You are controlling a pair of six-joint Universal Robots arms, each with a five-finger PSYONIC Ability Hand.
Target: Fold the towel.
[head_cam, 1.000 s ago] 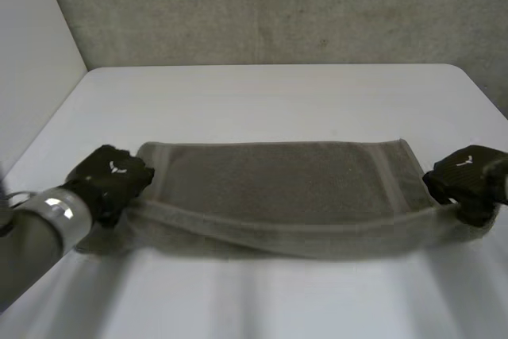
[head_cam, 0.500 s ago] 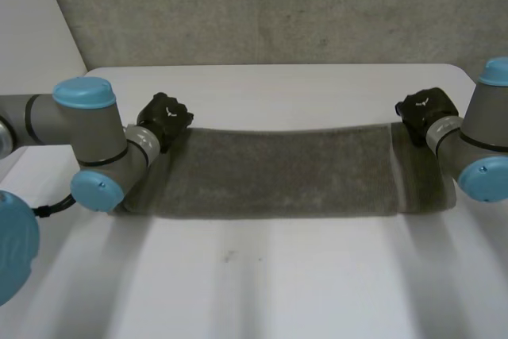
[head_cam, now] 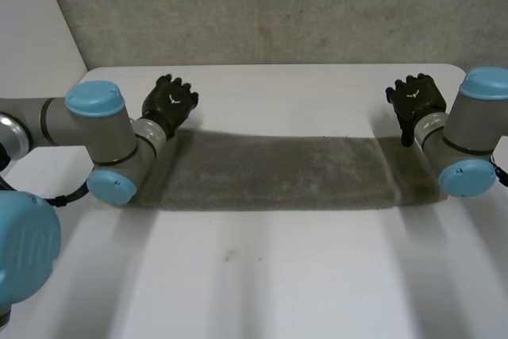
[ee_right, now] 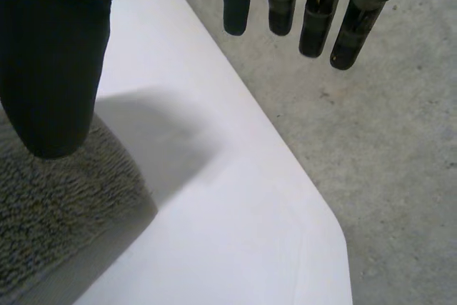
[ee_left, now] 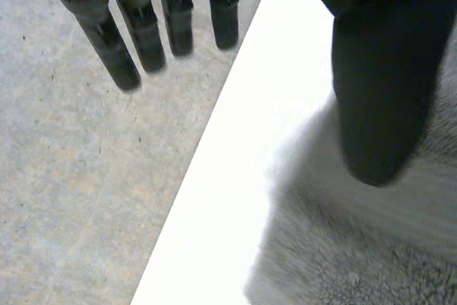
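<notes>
No readable text or signs — none.

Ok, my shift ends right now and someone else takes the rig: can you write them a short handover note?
Left hand: open, fingers straight, at the far left corner of the towel, holding nothing.
Right hand: open, at its far right corner, holding nothing.
Towel: flat on the white table, a long narrow strip between the arms.
Done: apparently the lengthwise fold.
Left: probably folding it end to end.
</notes>
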